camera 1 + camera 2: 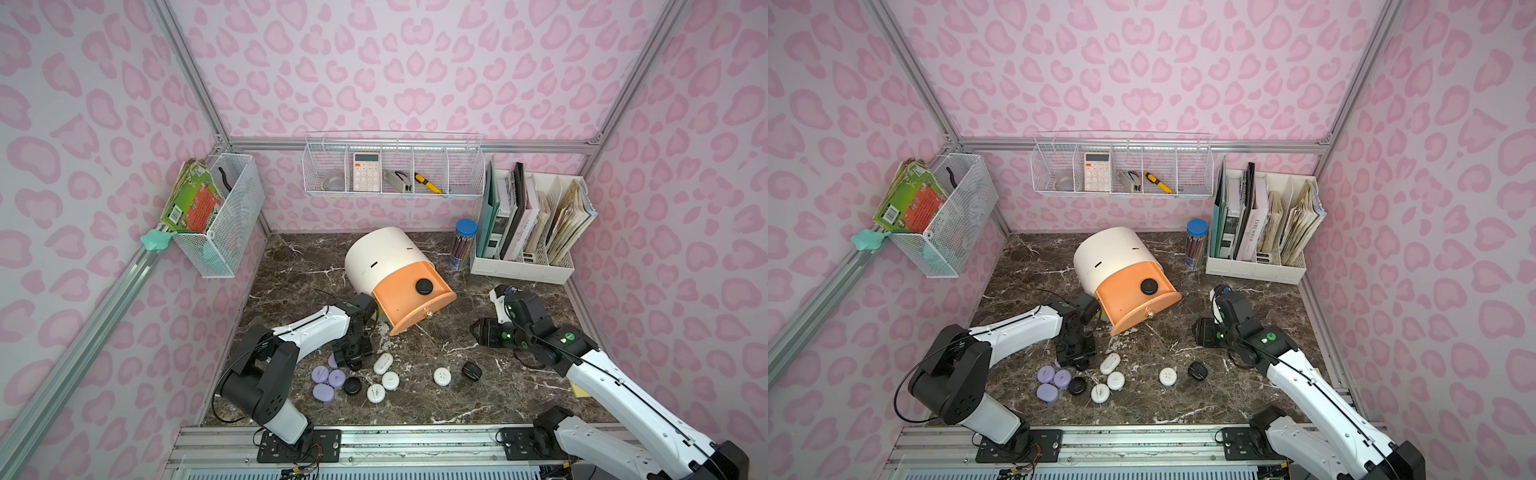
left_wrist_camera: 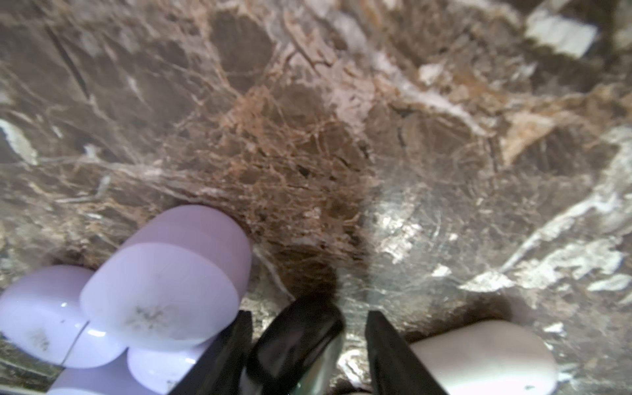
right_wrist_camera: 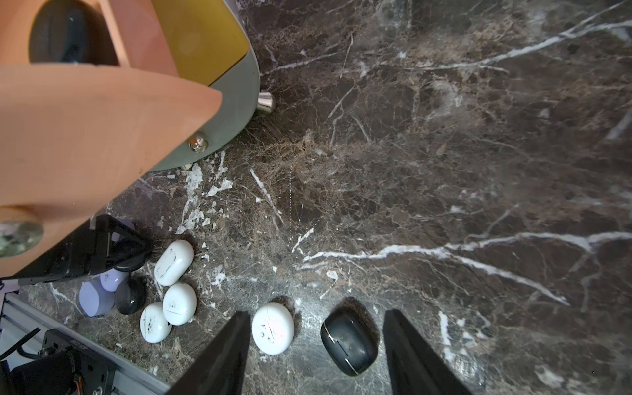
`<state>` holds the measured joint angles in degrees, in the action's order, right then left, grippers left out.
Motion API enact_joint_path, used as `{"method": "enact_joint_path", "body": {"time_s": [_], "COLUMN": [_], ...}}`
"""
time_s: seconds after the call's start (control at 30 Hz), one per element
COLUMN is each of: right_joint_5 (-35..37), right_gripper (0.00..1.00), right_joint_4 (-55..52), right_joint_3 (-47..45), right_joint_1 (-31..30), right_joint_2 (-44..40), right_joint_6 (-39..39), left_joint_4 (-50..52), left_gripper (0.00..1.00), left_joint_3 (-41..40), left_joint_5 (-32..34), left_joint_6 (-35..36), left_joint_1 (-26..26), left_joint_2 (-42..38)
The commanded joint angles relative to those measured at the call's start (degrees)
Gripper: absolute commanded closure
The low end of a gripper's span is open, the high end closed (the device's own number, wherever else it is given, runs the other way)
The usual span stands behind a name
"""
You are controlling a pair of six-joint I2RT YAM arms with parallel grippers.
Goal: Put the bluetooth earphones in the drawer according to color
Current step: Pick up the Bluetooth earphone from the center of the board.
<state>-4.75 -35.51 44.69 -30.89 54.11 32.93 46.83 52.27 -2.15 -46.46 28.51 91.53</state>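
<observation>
Marble tabletop (image 1: pixel 415 411). White cabinet (image 1: pixel 374 257) stands back-centre. Its peach drawer (image 1: pixel 409 311) is pulled out with one black case (image 1: pixel 424 286) lying in it. The right wrist view shows the yellow front (image 3: pixel 201 34) and grey-green front (image 3: pixel 236 113) under it. File rack (image 1: pixel 523 266) back right, pencil tub (image 1: pixel 463 245) just beside it.

Left gripper (image 1: pixel 353 360) is down at the tabletop in front of the cabinet, at the edge of the case cluster. In the left wrist view its jaws sit partly open either side of a second black case (image 2: pixel 297 345), with a gap on one side, so not clamped.

Right gripper (image 1: pixel 482 332) is above the tabletop, right of the drawer, jaws wide open and holding nothing.

Cluster by the left gripper:
- lavender cases (image 1: pixel 328 380) touching each other
- third black case (image 1: pixel 351 385) just beside them
- three white cases (image 1: pixel 383 363) close together

Lone white case (image 1: pixel 442 376) and lone black case (image 1: pixel 472 370) lie side by side, apart from the cluster, nearer the right gripper.
</observation>
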Motion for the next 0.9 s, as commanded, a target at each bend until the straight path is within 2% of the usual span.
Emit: {"method": "enact_joint_path", "body": {"time_s": [0.0, 0.2, 0.5, 0.87], "right_joint_5": [-0.4, -0.7, -0.8, -2.8], "right_gripper": [0.36, 0.38, 0.38, 0.39], "right_joint_4": [0.9, 1.5, 1.6, 3.8], "right_joint_3": [-0.7, -2.4, -4.5, -8.4], "right_joint_1": [0.2, 0.4, 0.6, 0.5], "right_joint_2": [-0.7, -1.5, -3.0, -4.0], "right_joint_6": [0.0, 0.1, 0.8, 2.0], "left_joint_4": [1.3, 1.2, 4.6, 17.6], "left_gripper": [0.56, 0.73, 0.97, 0.99], "left_joint_3": [-0.2, -1.6, 1.5, 14.8], "left_joint_5": [0.5, 0.5, 1.8, 7.1], "left_joint_6": [-0.5, -1.3, -1.3, 0.4], "left_joint_1": [0.1, 0.2, 0.2, 0.2], "left_joint_2": [-0.6, -2.6, -6.4, -17.5]}}
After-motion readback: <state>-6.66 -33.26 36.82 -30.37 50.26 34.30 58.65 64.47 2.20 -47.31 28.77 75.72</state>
